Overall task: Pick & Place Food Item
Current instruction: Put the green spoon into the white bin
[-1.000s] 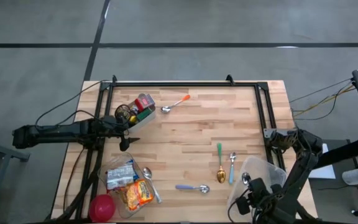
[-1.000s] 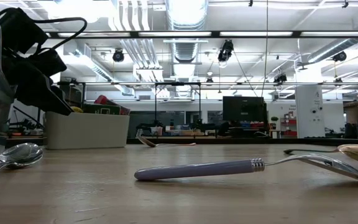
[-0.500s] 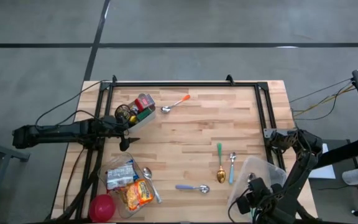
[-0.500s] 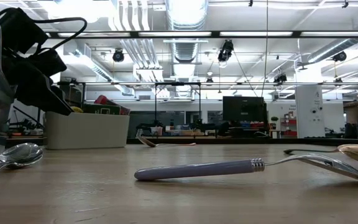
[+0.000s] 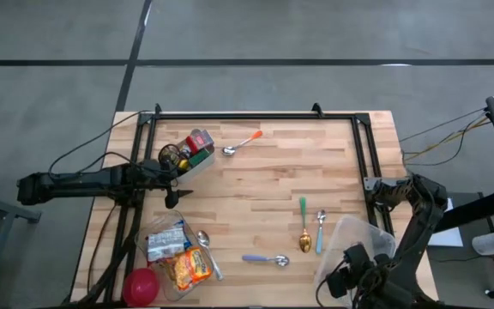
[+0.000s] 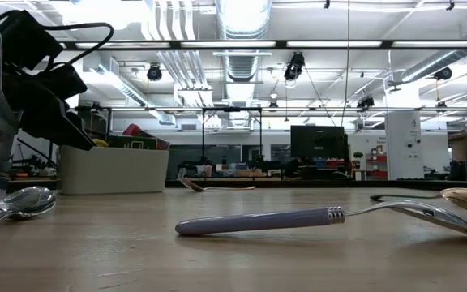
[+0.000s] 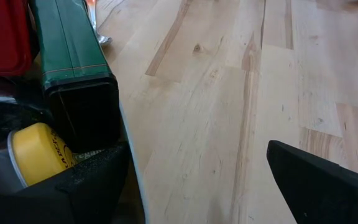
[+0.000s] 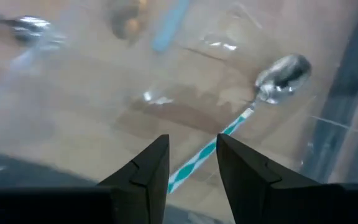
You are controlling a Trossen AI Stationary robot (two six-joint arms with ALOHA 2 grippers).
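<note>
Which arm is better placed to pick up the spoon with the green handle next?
Right, probably. The right gripper hovers over the clear container, close beside the green-handled spoon. The left gripper waits at the white bin, much farther away.

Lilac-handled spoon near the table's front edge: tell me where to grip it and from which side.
Grip the lilac-handled spoon mid-handle, coming straight down from above. It lies flat with open wood on both sides, and the straight, thicker handle gives parallel faces; the bowl is curved and slippery.
</note>
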